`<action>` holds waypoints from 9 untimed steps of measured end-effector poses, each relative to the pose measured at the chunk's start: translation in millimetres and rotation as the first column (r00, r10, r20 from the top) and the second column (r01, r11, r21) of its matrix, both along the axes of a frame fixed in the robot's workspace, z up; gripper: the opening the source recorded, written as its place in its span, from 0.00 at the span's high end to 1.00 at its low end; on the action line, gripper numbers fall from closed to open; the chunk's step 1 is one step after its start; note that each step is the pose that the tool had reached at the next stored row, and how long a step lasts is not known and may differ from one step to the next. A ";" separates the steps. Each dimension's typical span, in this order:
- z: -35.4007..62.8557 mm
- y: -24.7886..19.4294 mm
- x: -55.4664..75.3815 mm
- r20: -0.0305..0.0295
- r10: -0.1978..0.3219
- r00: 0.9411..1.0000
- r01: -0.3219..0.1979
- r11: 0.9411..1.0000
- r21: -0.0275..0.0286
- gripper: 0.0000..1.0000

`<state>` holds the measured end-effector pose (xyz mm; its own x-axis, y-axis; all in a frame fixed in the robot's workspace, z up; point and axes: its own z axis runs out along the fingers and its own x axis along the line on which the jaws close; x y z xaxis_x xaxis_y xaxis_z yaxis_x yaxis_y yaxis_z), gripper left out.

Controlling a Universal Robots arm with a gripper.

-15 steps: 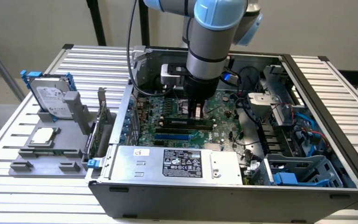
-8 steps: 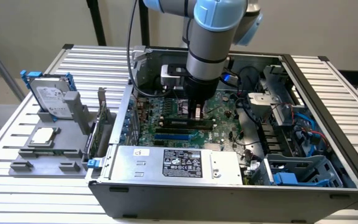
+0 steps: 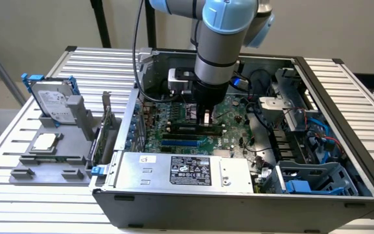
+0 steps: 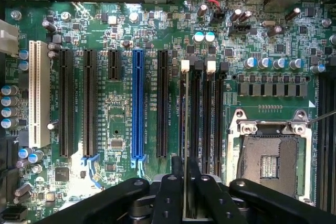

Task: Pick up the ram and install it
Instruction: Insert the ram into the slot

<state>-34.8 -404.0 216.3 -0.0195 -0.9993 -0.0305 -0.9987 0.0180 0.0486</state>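
Observation:
My gripper (image 3: 206, 119) (image 4: 186, 195) reaches straight down into the open computer case (image 3: 239, 200), over the motherboard's memory slots (image 4: 210, 119). Its black fingers (image 4: 169, 192) are shut on the ram (image 4: 186, 129). In the wrist view the ram appears edge-on, as a thin pale strip lying along the slot with the white latch (image 4: 185, 65). Whether it touches that slot or hangs just above it, I cannot tell. Most of the ram shows below the arm's wrist in the exterior view.
Beside the slots are the empty processor socket (image 4: 268, 156) and a blue expansion slot (image 4: 138, 103). The power supply (image 3: 180, 170) lines the case's near side, with cables (image 3: 317, 131) at the exterior view's right. A grey fixture (image 3: 31, 173) outside holds a hard drive (image 3: 52, 102), a processor chip (image 3: 46, 142) and an upright card (image 3: 105, 122).

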 end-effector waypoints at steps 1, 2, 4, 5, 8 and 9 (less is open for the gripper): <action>0.0 0.0 0.0 0.000 0.000 1.000 0.000 1.000 0.000 0.78; 0.0 0.0 0.0 0.000 0.000 1.000 0.000 1.000 0.000 0.78; 2.3 0.1 0.0 0.000 0.000 1.000 0.000 1.000 0.001 0.78; 4.6 0.0 0.0 0.000 0.000 1.000 0.000 1.000 0.001 0.78; 13.0 0.0 -0.1 -0.001 0.000 1.000 0.000 1.000 0.001 0.78; 15.5 0.0 0.0 -0.001 0.000 1.000 0.000 1.000 0.001 0.78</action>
<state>-34.8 -404.0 231.8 -0.0195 -0.9993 -0.0311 -0.9986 0.0179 0.0496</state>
